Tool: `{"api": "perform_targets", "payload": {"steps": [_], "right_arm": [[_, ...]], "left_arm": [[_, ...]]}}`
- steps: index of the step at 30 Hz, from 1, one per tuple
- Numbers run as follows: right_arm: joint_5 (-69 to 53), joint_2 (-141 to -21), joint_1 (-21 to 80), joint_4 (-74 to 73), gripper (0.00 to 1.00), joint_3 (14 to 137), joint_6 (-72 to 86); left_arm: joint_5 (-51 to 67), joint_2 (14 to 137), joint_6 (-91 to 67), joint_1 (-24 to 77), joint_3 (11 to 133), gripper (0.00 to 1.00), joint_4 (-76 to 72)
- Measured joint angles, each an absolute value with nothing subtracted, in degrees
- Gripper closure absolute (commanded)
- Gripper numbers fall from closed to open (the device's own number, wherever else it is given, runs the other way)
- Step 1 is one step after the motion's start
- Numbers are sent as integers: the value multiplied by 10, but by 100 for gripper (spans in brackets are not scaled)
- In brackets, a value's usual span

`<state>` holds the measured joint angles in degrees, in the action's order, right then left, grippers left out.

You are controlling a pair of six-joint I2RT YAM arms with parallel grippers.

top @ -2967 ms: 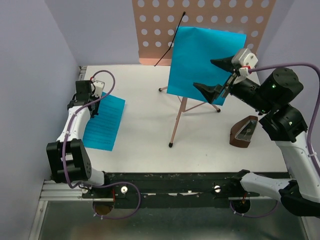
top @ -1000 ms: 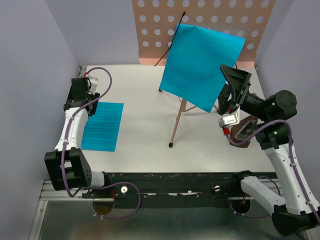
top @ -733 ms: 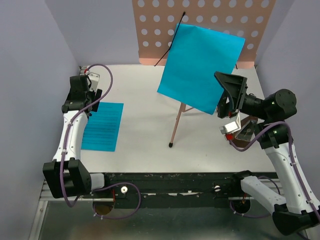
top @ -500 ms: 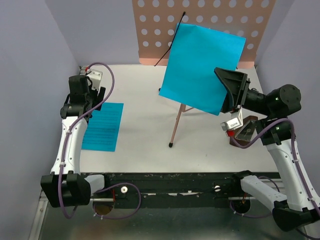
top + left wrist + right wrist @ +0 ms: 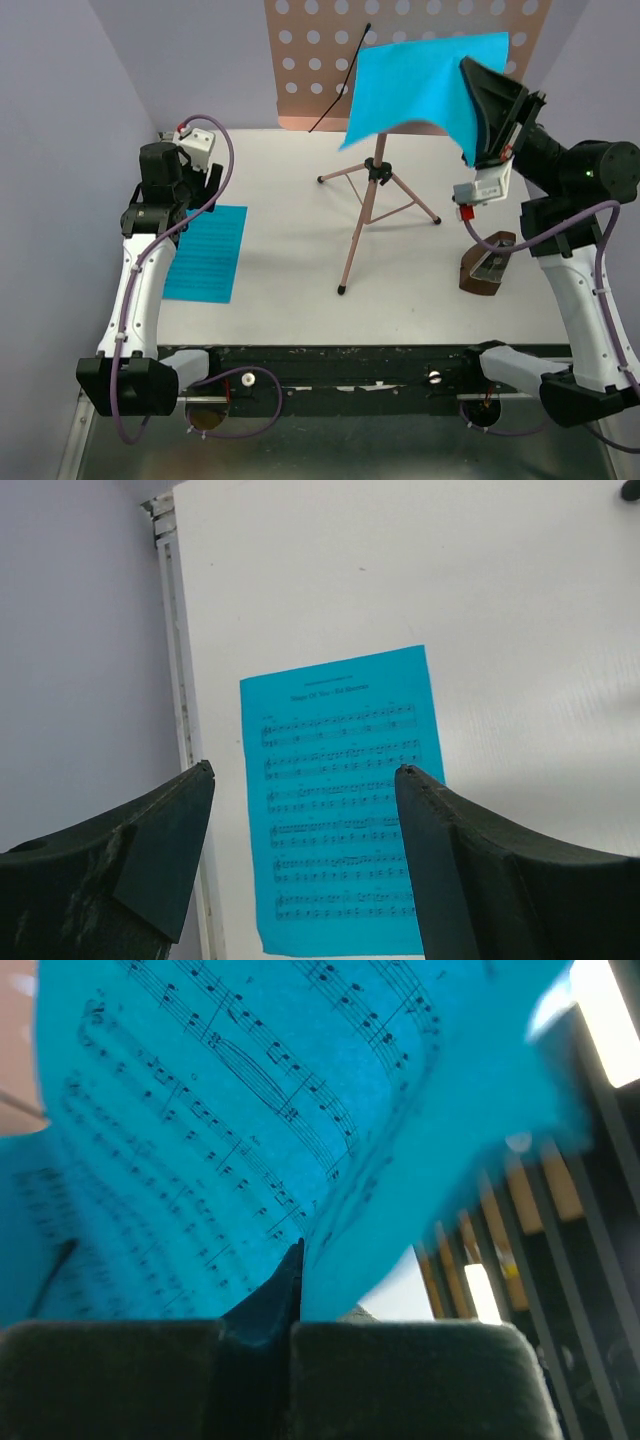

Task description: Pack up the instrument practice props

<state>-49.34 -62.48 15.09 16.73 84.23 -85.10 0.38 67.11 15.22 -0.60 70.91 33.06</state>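
Observation:
My right gripper (image 5: 482, 108) is shut on the right edge of a bright blue sheet of music (image 5: 420, 78) and holds it up in the air, above the stand's tripod. In the right wrist view the sheet (image 5: 230, 1110) curls out from between the closed jaws (image 5: 296, 1260). The pink perforated music stand (image 5: 300, 60) rises at the back, its thin tripod legs (image 5: 362, 215) spread on the white table. A second blue sheet (image 5: 205, 250) lies flat at the left. My left gripper (image 5: 305, 780) hangs open above this flat sheet (image 5: 340, 800). The dark-brown wedge block (image 5: 488, 265) stands at the right.
Lilac walls (image 5: 60, 150) close in the table on the left, back and right. A metal rail (image 5: 172, 660) runs along the table's left edge. The black bar with the arm bases (image 5: 350, 365) lines the near edge.
My right gripper has shut on the blue sheet's edge and lifted it up and away from the stand's front. The left arm has risen slightly over the flat sheet.

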Motion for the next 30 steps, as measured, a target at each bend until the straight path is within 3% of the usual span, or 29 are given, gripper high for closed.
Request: {"api": "perform_targets", "payload": {"steps": [5, 10, 13, 16, 30], "right_arm": [[-388, -728, 171, 219, 99, 1032, -728], [-277, -840, 180, 176, 99, 1322, -536], [-262, -839, 181, 150, 99, 1382, -437], [-267, -796, 204, 128, 99, 1343, -366], [-332, -545, 333, -142, 100, 875, -220]], "left_arm": [[41, 658, 150, 31, 709, 17, 326], [90, 634, 154, 66, 725, 15, 313], [119, 634, 163, 71, 753, 13, 309], [152, 624, 171, 75, 775, 1, 304], [368, 524, 213, 98, 757, 1, 369]]}}
